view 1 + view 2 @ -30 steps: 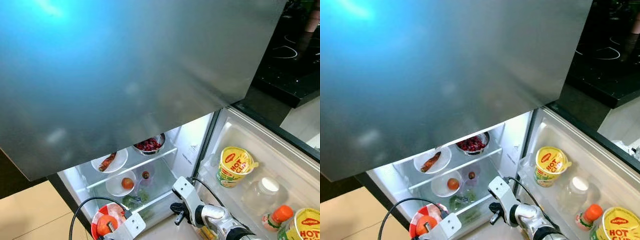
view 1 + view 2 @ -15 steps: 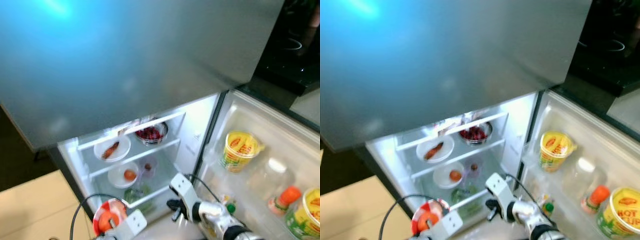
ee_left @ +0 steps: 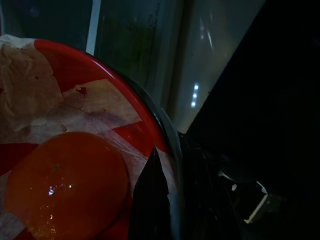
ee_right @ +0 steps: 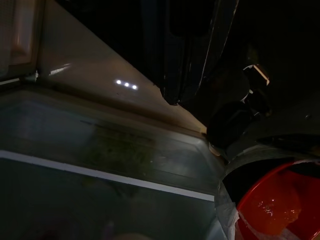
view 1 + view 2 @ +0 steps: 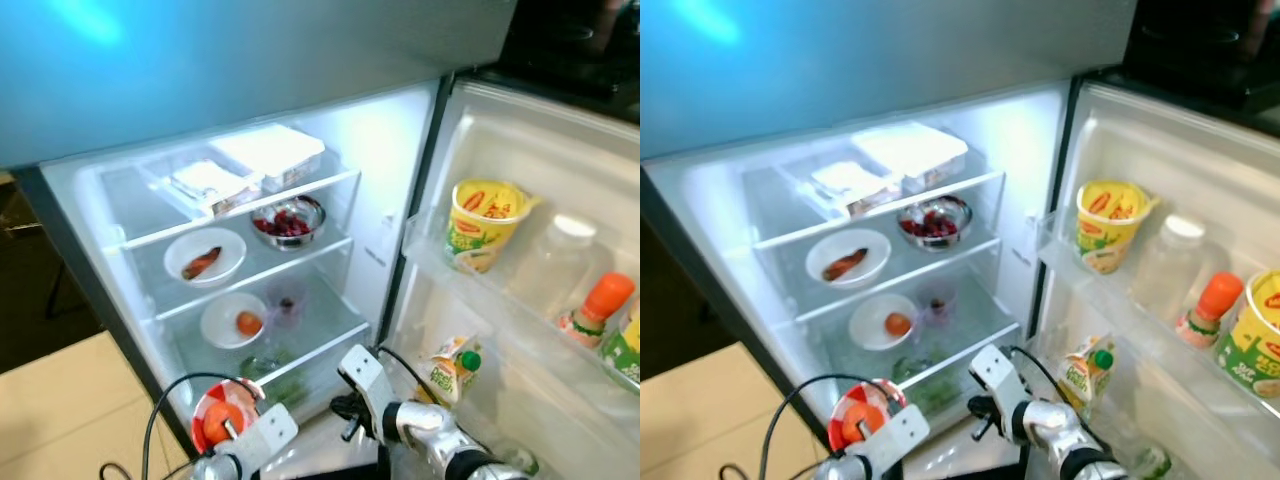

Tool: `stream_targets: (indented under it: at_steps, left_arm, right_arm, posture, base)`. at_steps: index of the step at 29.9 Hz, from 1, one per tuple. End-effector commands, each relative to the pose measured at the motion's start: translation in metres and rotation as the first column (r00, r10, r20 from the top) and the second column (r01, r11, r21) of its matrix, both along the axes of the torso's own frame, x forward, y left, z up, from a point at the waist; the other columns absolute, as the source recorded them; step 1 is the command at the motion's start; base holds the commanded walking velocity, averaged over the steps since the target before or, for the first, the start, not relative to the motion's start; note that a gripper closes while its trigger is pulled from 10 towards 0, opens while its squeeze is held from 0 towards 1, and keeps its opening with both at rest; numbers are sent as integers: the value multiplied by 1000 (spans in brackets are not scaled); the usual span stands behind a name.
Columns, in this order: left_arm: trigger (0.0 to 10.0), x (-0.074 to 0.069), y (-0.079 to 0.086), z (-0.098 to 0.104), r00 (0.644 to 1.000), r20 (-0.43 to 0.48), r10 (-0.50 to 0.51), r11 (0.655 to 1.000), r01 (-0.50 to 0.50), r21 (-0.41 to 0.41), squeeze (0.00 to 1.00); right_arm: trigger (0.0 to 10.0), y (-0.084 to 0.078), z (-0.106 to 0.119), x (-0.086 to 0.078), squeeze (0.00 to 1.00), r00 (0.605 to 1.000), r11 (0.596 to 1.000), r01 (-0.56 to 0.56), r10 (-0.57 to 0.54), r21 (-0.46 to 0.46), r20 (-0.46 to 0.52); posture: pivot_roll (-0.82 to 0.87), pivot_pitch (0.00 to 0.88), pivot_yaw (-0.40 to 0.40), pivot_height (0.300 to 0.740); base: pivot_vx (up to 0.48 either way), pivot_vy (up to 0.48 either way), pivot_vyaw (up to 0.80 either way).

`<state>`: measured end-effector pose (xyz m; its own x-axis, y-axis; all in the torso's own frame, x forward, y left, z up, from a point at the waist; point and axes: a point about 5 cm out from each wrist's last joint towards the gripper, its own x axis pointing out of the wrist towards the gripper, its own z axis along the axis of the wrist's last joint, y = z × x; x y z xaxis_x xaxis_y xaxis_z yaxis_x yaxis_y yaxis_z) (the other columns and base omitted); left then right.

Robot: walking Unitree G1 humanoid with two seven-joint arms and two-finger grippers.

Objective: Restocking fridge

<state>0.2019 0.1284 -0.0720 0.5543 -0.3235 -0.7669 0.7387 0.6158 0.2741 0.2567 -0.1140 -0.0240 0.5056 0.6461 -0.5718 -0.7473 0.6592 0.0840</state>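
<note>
Red bowl [image 5: 225, 418] with an orange [image 3: 62, 182] rides clamped in my left pincer [image 3: 152, 200], below the fridge's front edge. My right pincer [image 5: 345, 420] hangs beside it; I cannot tell its fingers. Beyond, the lowest shelf [image 5: 330, 340] already holds a plate [image 5: 228, 320], so lifting carelessly risks knocking the shelf edge and spilling.

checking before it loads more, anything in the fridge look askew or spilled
No spill shows. The green-capped pouch low in the door slumps at a tilt rather than standing. The left tool holds the red bowl with an orange, outside the shelves.
</note>
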Motion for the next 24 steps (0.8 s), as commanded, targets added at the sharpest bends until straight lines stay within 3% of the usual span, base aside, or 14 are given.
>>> stream_targets:
  at_steps: [1,24]
  left_arm:
    - [10000,-8,7,-5,999,-36,-8,999,9,32,0]
    - [10000,-4,4,-3,999,-9,-34,998,35,43,0]
  right_arm:
    - [10000,2,5,5,0,1000,1000,0,0,13,27]
    - [10000,6,10,10,0,998,1000,-23,22,17,52]
  posture:
    - [-28,0,2,570]
    - [-29,0,3,491]
  base:
    - [0,0,0]
    - [0,0,0]
